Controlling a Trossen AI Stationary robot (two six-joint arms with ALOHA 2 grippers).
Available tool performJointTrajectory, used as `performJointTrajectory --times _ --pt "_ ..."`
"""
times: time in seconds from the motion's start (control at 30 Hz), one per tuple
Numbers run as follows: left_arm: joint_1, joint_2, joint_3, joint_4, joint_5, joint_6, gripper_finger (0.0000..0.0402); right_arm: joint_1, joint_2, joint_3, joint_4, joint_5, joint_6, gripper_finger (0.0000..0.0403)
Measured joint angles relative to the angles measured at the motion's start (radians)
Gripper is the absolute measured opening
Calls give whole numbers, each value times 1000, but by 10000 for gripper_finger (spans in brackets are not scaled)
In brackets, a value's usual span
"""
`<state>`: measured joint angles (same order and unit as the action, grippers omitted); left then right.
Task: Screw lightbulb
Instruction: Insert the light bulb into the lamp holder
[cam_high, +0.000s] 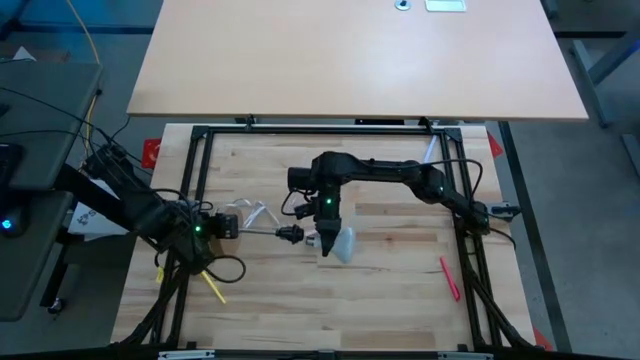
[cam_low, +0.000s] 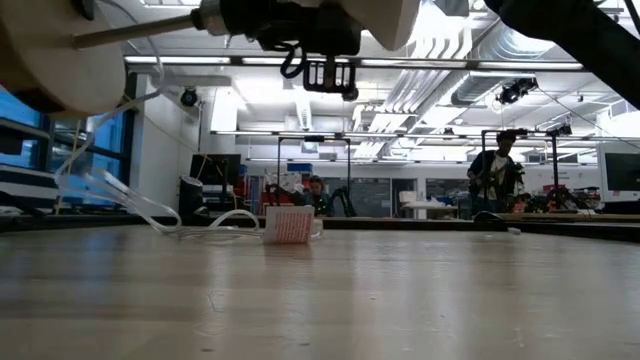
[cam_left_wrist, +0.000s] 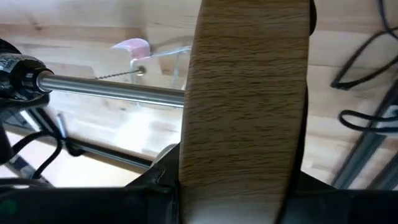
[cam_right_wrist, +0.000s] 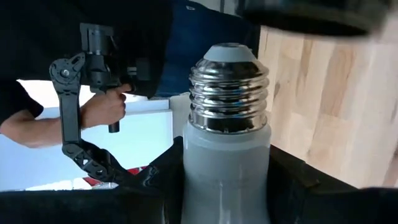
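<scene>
My left gripper (cam_high: 222, 226) is shut on a round wooden disc (cam_left_wrist: 245, 99) that stands on edge. The disc's thin metal stem (cam_left_wrist: 112, 90) runs level toward the table's right and ends in a black socket (cam_high: 290, 235). My right gripper (cam_high: 325, 240) is shut on the white lightbulb (cam_high: 345, 246). The bulb's silver screw base (cam_right_wrist: 229, 87) points toward the socket (cam_right_wrist: 305, 14). The two stand close together but apart. In the low view the disc (cam_low: 55, 50), the stem and the socket (cam_low: 290, 30) hang high above the table. My left gripper pinches the wooden disc across its thickness at its rim (cam_left_wrist: 236, 186), one finger on the stem-side face and one on the other face. The disc is lifted clear, on edge, with its stem level. My right gripper pinches the bulb's white neck (cam_right_wrist: 224, 162) just behind the screw base, between its two fingers (cam_right_wrist: 155, 180). The fingers come slanting from above and lie across the bulb. The bulb is lifted clear and lies about level, with its globe toward the table's right.
A clear plastic pack (cam_high: 250, 213) lies behind the stem. A red pen (cam_high: 448, 278) lies at the near right and a yellow stick (cam_high: 215, 288) at the near left. A black frame (cam_high: 300, 128) edges the table. A person's hand (cam_right_wrist: 102, 107) shows beyond the table.
</scene>
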<state>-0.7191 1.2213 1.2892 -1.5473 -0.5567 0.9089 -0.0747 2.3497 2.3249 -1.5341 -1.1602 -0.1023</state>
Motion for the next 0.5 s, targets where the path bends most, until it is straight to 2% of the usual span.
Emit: performJointTrajectory --times 0.13,0.27,0.33,0.4,0.5 --pt "1 0 0 3 16 -16 108 -1 0 0 13 61 20 154" --pt "-12 -3 0 -26 118 -163 108 -9 -4 18 -36 238 -32 154" --pt "-25 -7 0 -26 152 -186 108 -10 -24 30 -33 381 -26 154" --pt "-34 -7 0 -7 153 -186 108 -3 -54 27 -4 566 -6 154" --pt "-34 -7 0 -4 156 -220 108 38 -76 27 -4 926 -24 154"
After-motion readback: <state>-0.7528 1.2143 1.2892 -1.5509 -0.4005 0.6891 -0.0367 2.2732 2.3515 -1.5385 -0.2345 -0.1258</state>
